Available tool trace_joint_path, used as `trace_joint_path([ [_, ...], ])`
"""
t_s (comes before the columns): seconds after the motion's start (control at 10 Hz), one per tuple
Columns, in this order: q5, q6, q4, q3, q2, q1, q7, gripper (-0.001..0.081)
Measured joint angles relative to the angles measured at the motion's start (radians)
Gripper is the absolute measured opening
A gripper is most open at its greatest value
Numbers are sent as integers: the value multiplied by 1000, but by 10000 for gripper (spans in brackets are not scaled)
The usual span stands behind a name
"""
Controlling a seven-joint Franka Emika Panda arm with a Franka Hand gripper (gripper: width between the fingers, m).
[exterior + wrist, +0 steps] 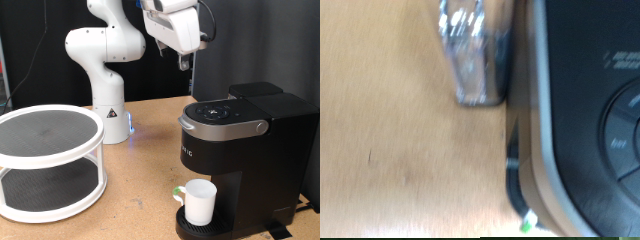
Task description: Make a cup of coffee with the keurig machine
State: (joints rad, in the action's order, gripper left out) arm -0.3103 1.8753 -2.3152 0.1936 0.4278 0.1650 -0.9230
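Note:
The black keurig machine (pixel 240 150) stands at the exterior view's right with its silver-rimmed lid down. The white cup (pixel 200 203) stands upright on the drip tray under the spout, with a small green bit beside it. My gripper (pixel 183 62) hangs in the air above and a little behind the machine's lid, near its left edge in the exterior view, touching nothing. In the blurred wrist view the gripper (pixel 473 95) shows with its fingers apart and nothing between them, next to the machine's top (pixel 590 120). No coffee pod shows.
A white two-tier round rack (pixel 50 160) stands on the wooden table (pixel 140 190) at the exterior view's left. The arm's white base (pixel 108 110) stands behind, at the middle. A dark curtain closes the back.

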Motion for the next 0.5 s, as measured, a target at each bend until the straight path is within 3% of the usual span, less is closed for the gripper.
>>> trace_joint_path([
  [0.2,74,-18,25,29,-9,-1,-10,803],
  [0.5,62,-19,86,45,-45,-1,51,803],
])
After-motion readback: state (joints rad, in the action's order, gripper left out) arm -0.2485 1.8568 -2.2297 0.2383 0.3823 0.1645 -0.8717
